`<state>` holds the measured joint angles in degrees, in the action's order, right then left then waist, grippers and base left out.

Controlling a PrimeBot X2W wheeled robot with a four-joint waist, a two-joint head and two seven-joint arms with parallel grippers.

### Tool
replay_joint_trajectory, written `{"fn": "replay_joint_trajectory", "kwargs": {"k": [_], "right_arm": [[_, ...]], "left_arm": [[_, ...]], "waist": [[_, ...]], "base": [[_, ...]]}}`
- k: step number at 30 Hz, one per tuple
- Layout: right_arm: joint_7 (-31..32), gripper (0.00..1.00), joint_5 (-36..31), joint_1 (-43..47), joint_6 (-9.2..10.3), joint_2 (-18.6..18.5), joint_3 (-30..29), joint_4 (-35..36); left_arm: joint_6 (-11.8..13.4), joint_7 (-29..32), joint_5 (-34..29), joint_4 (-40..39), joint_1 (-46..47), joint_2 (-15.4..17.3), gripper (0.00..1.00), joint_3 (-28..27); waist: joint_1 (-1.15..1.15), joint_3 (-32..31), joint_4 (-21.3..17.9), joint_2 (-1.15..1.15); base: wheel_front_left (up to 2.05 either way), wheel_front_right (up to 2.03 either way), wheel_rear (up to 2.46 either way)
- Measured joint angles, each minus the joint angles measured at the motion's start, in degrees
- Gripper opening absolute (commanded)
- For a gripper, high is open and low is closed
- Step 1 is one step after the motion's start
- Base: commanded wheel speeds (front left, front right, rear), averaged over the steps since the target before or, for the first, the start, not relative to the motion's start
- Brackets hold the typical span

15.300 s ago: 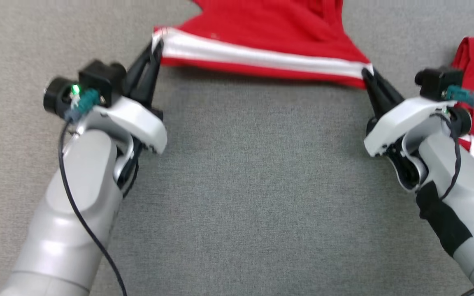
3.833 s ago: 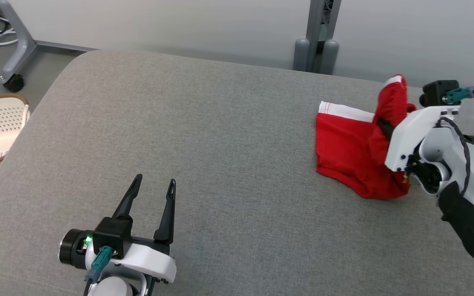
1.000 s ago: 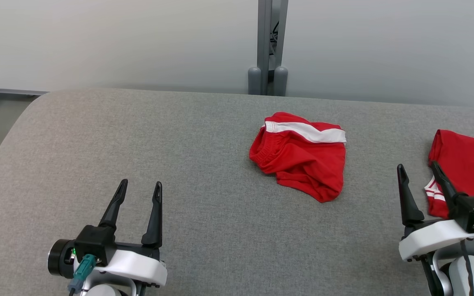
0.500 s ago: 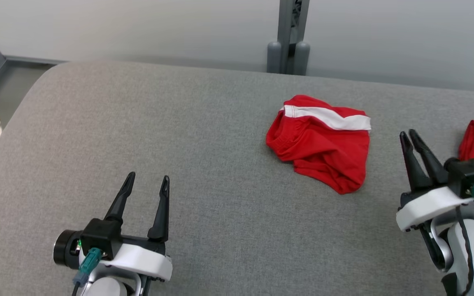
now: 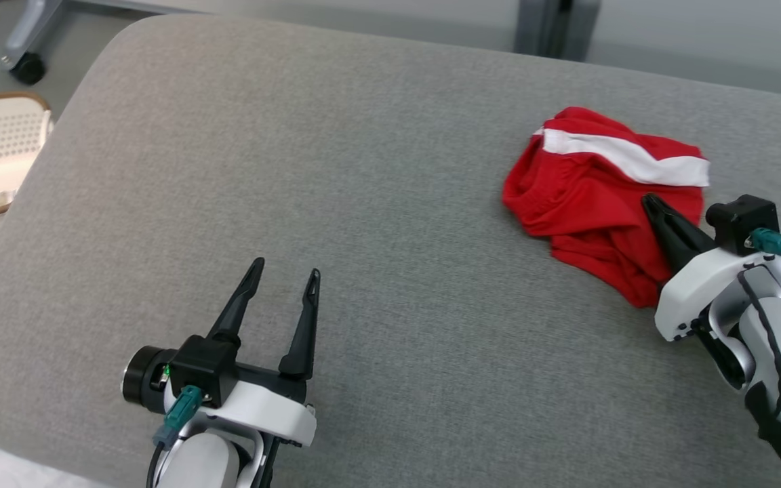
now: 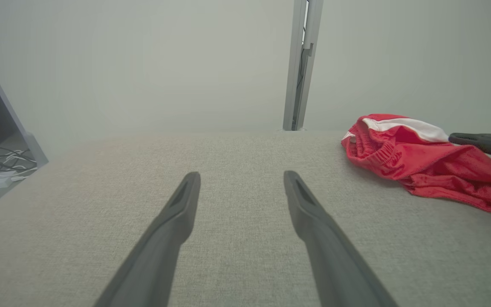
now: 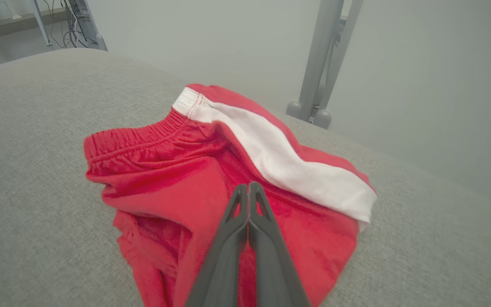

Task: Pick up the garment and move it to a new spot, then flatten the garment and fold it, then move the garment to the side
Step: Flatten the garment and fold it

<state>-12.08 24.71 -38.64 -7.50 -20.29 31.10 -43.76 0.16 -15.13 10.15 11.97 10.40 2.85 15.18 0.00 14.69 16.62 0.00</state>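
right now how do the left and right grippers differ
Jaws: the left gripper is open, fingers spread apart; the right gripper is shut, fingers pressed together with no cloth visible between them.
Place: the left gripper sits over bare grey surface, well away from the red garment; the right gripper's tips are over the garment.
Both have two long dark fingers and hold nothing.
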Motion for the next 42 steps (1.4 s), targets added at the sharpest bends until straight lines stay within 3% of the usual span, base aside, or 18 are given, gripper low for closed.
{"fn": "replay_joint_trajectory", "kwargs": {"k": [9,20,34,42], "right_arm": [[1.93,0.00,8.49,-7.36,0.00,-4.08,8.53,-5.50],[1.45,0.00,14.61,-16.73,0.00,-7.33,12.82,-12.41],[1.24,0.00,16.88,-22.08,0.02,-6.83,21.15,-18.58],[-1.75,0.00,18.68,-21.75,0.01,-4.63,24.92,-16.34]], "left_arm": [[0.92,0.00,1.31,-0.59,1.91,-0.03,1.00,1.81],[1.86,0.00,2.64,-1.30,3.20,-0.05,1.00,3.70],[2.19,0.00,3.50,-1.26,5.10,-0.02,1.00,4.31],[2.77,0.00,3.58,-0.74,4.98,-0.02,1.00,4.08]], "waist": [[0.00,2.91,3.55,0.00],[0.00,6.47,5.09,0.00],[0.00,9.56,6.93,0.00],[0.00,7.28,6.43,0.00]], "base": [[0.00,0.00,0.00],[0.00,0.00,0.00],[0.00,0.00,0.00],[0.00,0.00,0.00]]}}
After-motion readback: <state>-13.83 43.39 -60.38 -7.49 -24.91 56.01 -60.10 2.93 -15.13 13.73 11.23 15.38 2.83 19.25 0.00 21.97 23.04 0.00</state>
